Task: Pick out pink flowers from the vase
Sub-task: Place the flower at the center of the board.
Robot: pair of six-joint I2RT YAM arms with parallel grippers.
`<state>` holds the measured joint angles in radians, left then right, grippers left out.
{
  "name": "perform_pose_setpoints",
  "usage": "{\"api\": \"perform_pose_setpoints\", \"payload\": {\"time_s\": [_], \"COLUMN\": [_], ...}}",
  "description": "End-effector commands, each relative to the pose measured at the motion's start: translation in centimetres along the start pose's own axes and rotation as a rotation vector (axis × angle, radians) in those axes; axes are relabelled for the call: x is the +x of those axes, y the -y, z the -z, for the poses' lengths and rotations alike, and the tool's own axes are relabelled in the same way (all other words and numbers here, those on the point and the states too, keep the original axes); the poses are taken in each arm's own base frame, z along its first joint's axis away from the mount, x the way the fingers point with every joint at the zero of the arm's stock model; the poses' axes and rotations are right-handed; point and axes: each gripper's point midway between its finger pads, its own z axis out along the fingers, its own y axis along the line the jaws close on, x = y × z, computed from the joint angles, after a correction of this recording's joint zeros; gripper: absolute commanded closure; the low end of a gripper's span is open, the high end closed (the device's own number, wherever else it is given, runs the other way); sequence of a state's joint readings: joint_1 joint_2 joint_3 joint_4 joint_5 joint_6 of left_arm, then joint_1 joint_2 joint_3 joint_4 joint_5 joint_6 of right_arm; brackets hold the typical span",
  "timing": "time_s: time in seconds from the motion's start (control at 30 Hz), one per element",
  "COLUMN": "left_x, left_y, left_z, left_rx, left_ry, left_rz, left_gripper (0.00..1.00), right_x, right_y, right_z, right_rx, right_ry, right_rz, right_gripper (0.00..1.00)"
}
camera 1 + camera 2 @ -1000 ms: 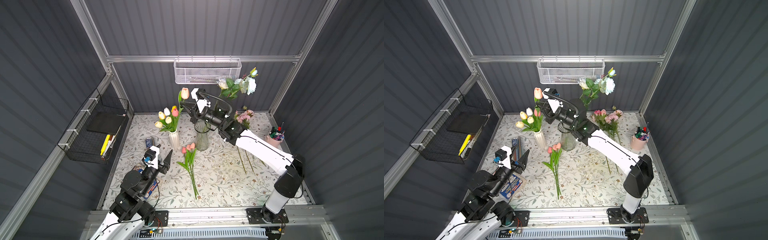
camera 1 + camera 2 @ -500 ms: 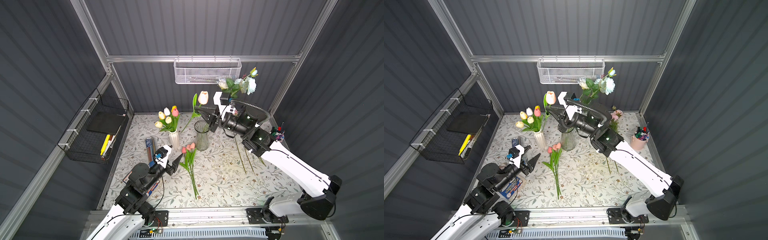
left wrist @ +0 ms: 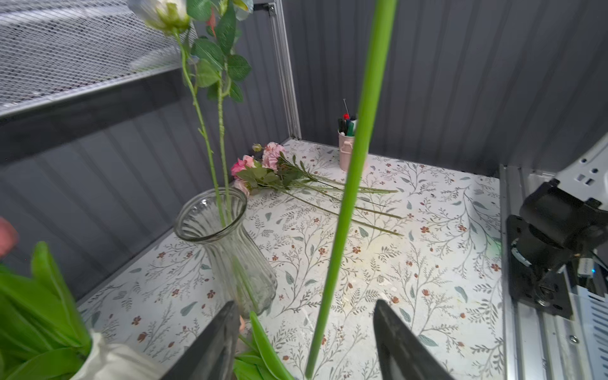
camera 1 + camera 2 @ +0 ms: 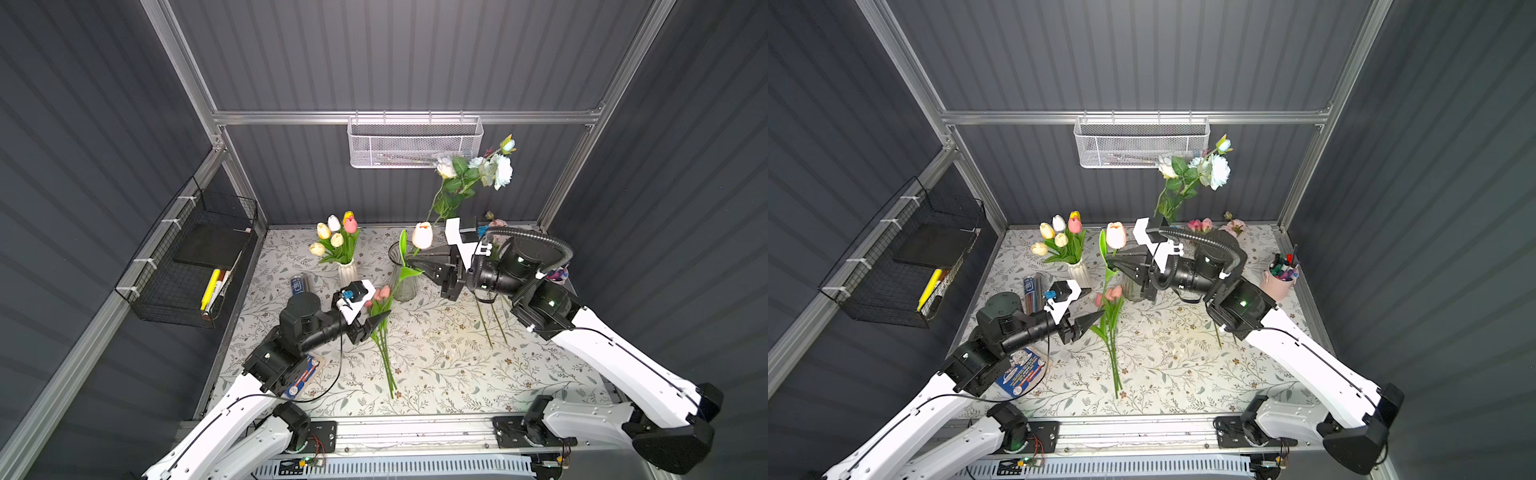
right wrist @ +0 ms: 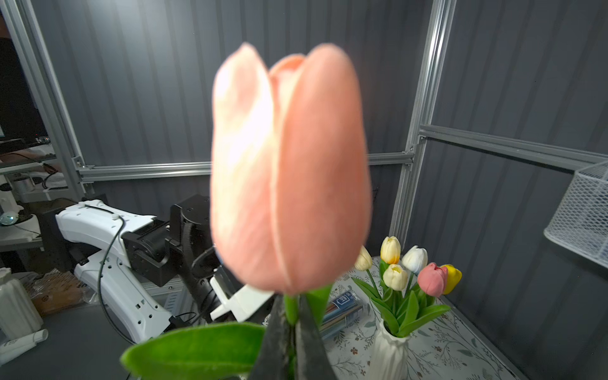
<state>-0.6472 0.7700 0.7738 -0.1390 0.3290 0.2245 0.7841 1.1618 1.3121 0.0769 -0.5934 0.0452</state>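
My right claw (image 4: 409,262) clamped on pink tulip (image 4: 422,235), just under bloom. Stem (image 3: 355,164) hangs outside glass vase (image 4: 402,286), between fingers of my left claw (image 3: 304,307), which is half wide and grips nothing. Other pink tulips (image 4: 380,293) on bench (image 4: 457,374) under left claw.

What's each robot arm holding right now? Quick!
Left end effector: open, holding nothing; a green stem passes between its jaws.
Right end effector: closed on the pink tulip, just under its bloom.
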Motion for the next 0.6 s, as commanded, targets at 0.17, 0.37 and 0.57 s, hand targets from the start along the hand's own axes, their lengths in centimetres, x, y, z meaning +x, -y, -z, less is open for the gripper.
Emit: {"api": "perform_pose_setpoints", "payload": {"time_s": [0.17, 0.37, 0.57], "left_x": [-0.7, -0.7, -0.9], "left_y": [3.0, 3.2, 3.1], "left_z": [-0.6, -1.0, -0.8], "left_rx": [0.191, 0.207, 0.197], "left_ry": [0.055, 0.073, 0.095], "left_rz": [0.016, 0.024, 0.015], "left_gripper": [0.45, 0.62, 0.96], "right_x": [-0.4, -0.1, 0.0], "right_y": [-1.3, -1.0, -0.6], "right_z": [1.3, 1.1, 0.9], "right_rx": [-0.021, -0.011, 0.002], "right_ry": [0.015, 0.025, 0.033], "right_rz": [-0.016, -0.033, -0.048], "right_gripper": [0.98, 0.98, 0.98]}}
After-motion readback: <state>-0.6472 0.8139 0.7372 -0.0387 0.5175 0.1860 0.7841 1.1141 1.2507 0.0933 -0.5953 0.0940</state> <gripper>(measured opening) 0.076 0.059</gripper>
